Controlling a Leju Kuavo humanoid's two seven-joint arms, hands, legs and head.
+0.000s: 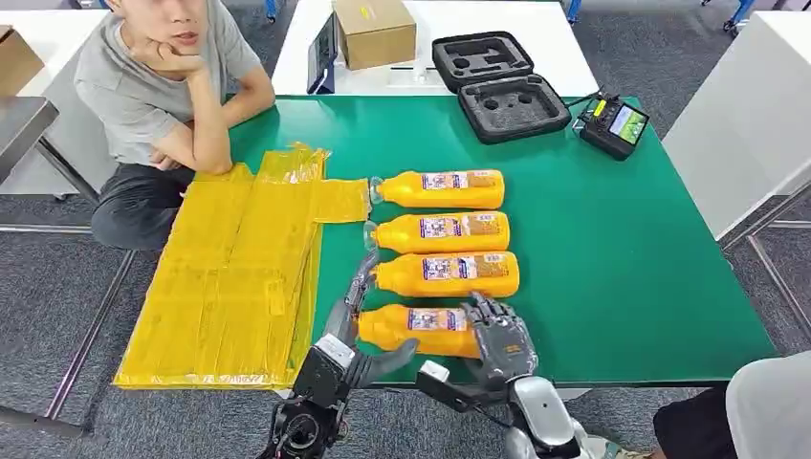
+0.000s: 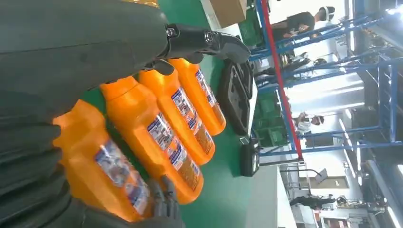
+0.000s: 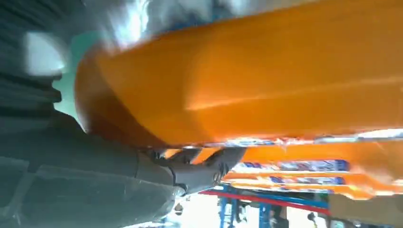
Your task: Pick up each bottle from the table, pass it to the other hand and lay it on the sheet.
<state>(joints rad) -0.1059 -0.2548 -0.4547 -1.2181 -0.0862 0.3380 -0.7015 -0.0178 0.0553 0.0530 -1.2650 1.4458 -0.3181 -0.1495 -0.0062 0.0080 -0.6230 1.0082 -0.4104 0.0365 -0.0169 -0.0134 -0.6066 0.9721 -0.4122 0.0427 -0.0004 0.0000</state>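
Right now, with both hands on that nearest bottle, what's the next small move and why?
Probably the left hand should close on the nearest bottle's neck end so the right hand can let go. The right hand wraps the bottle's base, the left hand's fingers bracket the neck but look spread, and the yellow sheet lies on the left hand's side with no bottle on it yet.

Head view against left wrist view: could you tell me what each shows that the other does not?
Head view alone: the yellow sheet, a seated person, and the right hand gripping the nearest bottle.

Left wrist view alone: blue racks and people standing far off.

Both: four orange bottles in a row, the green table, the open black case.
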